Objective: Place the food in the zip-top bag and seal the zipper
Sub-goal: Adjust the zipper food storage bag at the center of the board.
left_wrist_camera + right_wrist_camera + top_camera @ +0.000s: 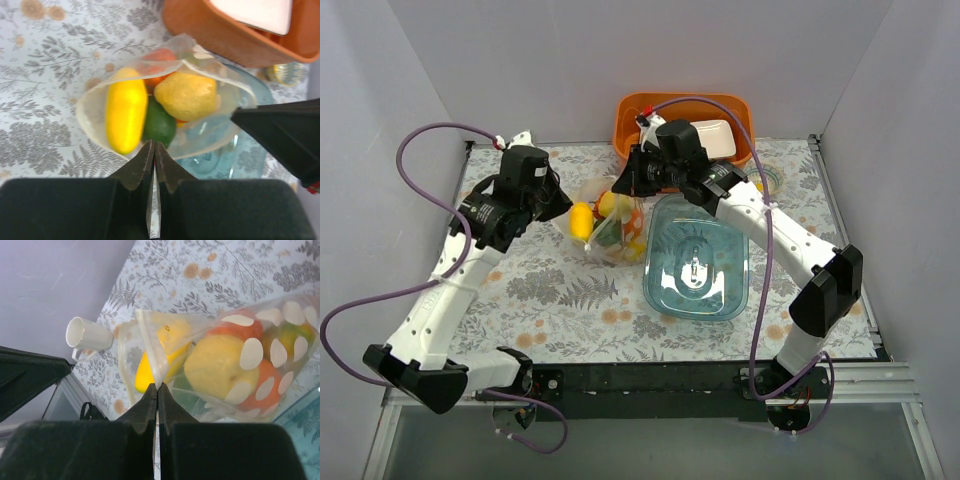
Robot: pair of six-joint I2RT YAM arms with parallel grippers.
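The right gripper [157,389] clenches the zip-top bag [608,245] — food [185,95] inside. It is mid-counter, toward the far edge.

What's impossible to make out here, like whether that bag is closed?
Zipper: tiny in the top view, between the left end effector and right end effector; the right wrist view shows one short stretch; sealed or not is unclear.
Food count: pieces overlap inside the zip-top bag; its white spots hide more, right wrist view.
Small round thing by the orange bin: blurred, left wrist view.
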